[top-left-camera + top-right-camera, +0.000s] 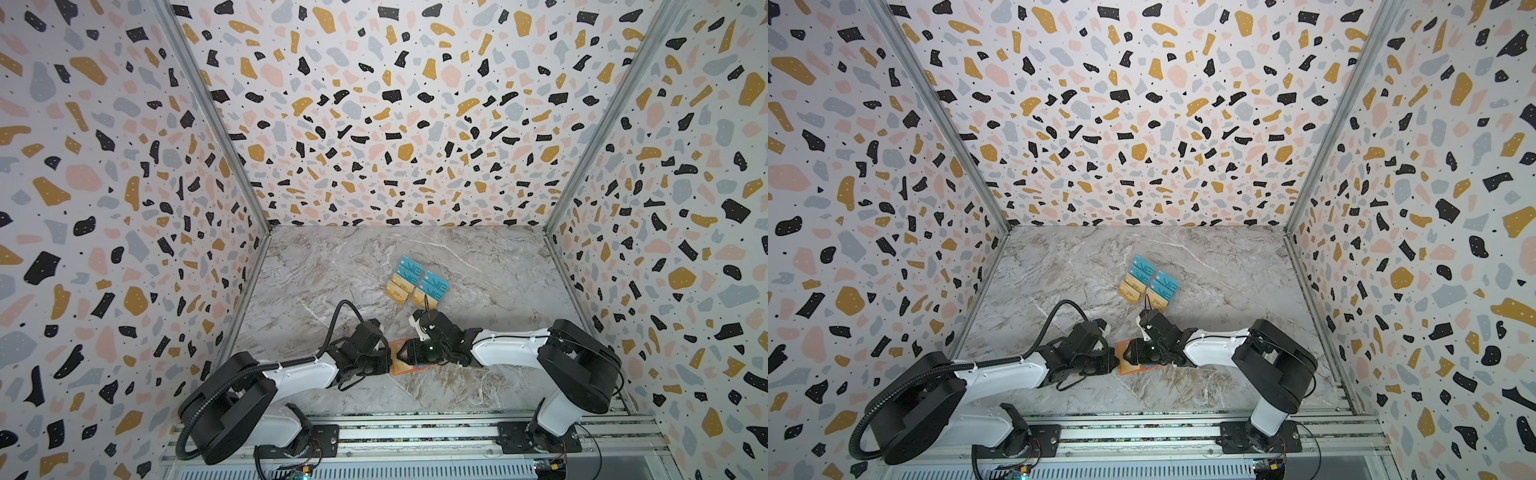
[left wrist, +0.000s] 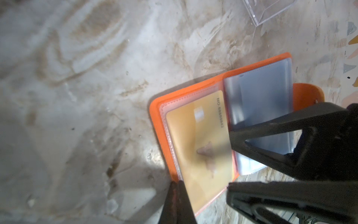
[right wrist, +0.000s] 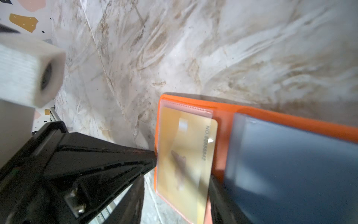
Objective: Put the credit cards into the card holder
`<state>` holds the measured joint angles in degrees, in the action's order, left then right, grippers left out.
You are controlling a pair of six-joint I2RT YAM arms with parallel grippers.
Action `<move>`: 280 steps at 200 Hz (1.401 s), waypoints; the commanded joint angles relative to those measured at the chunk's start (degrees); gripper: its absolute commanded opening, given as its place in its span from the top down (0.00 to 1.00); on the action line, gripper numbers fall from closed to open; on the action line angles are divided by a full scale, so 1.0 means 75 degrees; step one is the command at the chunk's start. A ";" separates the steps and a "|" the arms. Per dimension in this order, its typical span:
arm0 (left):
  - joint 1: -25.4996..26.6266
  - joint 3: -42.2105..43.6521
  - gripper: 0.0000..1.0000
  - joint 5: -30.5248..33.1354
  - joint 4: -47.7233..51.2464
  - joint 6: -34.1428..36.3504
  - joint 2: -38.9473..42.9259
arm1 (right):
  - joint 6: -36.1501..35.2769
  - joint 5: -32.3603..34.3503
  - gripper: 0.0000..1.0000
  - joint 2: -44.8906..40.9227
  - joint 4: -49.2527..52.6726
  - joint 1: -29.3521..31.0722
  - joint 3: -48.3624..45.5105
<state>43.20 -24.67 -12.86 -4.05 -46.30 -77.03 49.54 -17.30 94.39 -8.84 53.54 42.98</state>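
Observation:
The orange card holder point(image 2: 193, 87) lies open near the table's front in both top views point(image 1: 397, 368) point(image 1: 1127, 368), between my two grippers. A gold credit card point(image 2: 199, 139) sits in its clear sleeve point(image 3: 168, 108), one edge sticking out toward the spine point(image 3: 210, 135). My left gripper point(image 2: 177, 184) is shut on the holder's orange outer edge. My right gripper point(image 3: 177, 180) stands open over that card, one finger point(image 3: 219, 194) against the card's protruding edge, the other point(image 3: 139, 194) beside the holder. Several teal and gold credit cards point(image 1: 415, 282) remain in the stand behind.
A transparent acrylic tiered stand point(image 2: 267, 11) holds the other cards just beyond the holder, near the right wrist point(image 1: 432, 324). Bluish plastic sleeve pages point(image 3: 290, 164) rise on the holder's other half. Patterned walls point(image 1: 124, 208) close in three sides; a metal rail point(image 1: 415, 432) runs along the front.

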 commanded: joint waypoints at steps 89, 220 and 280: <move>-0.0066 -0.1257 0.96 0.0472 0.1290 0.0325 -0.0258 | -0.0603 0.0120 0.49 -0.1452 0.0625 -0.0782 -0.0593; 0.0565 -0.2860 0.83 -0.0330 0.0300 -0.0369 -0.1189 | -0.2101 -0.0003 0.82 -0.1476 0.1265 -0.1664 -0.0925; 0.0603 -0.2806 0.73 -0.0586 -0.0363 -0.0447 -0.2104 | -0.2187 0.0184 0.82 -0.1431 0.1425 -0.1689 -0.1043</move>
<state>47.44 -45.06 -15.64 -2.74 -49.23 -91.35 34.37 -17.23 84.49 -0.12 40.97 35.51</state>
